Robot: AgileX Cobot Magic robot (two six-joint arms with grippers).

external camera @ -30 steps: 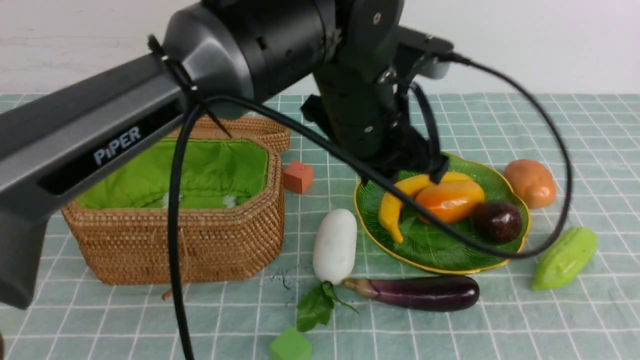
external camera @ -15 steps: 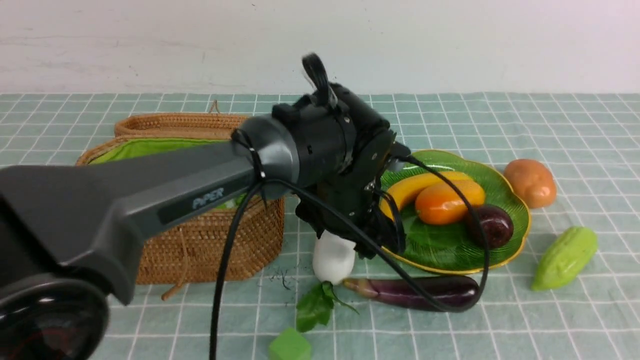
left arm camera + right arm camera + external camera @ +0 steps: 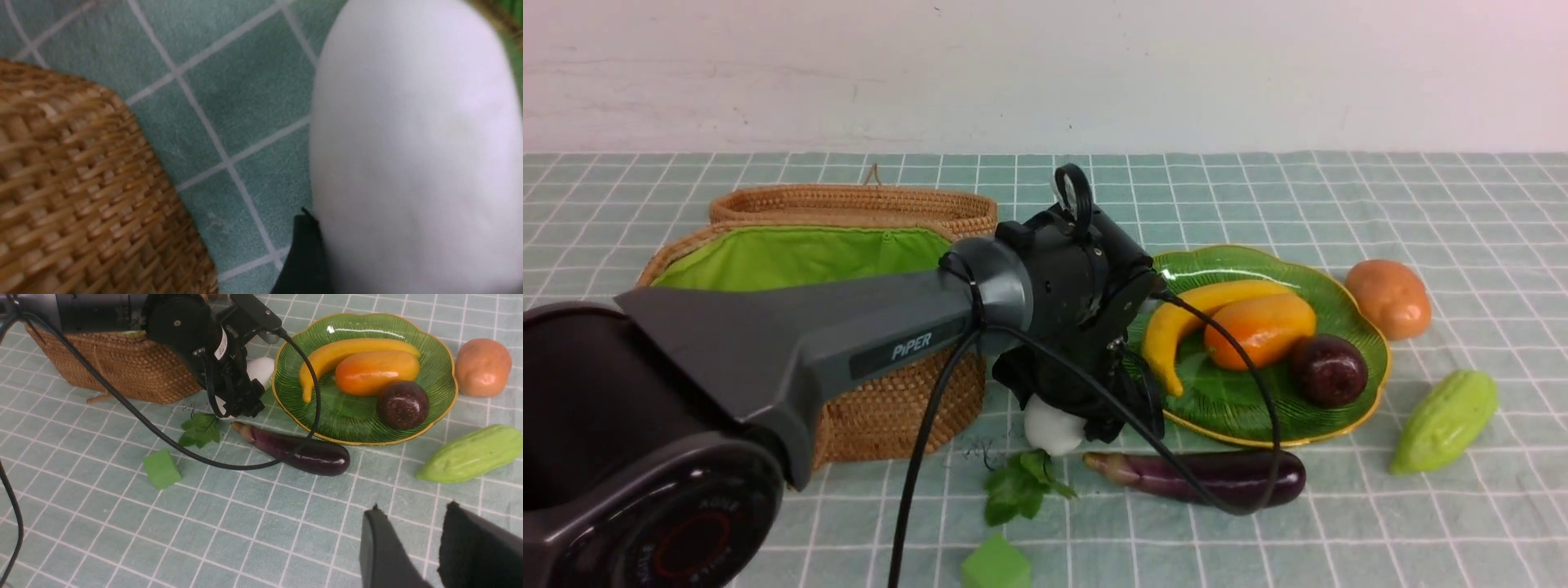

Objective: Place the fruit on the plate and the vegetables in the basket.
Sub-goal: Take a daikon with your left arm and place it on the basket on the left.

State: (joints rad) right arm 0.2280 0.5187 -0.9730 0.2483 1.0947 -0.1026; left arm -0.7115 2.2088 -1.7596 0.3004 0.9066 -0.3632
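Left gripper sits low over the white radish, one finger at its side. Spread or pinching? Can't tell. On that smooth, rounded skin, a shallow bite could squirt it against the basket alongside.

Light: bright, even, soft shadows | Glare: we see a white streak on the plate | Focus: we find the radish blurred close-up

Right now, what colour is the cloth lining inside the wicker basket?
The basket lining is bright green, and it shows best in the front view.
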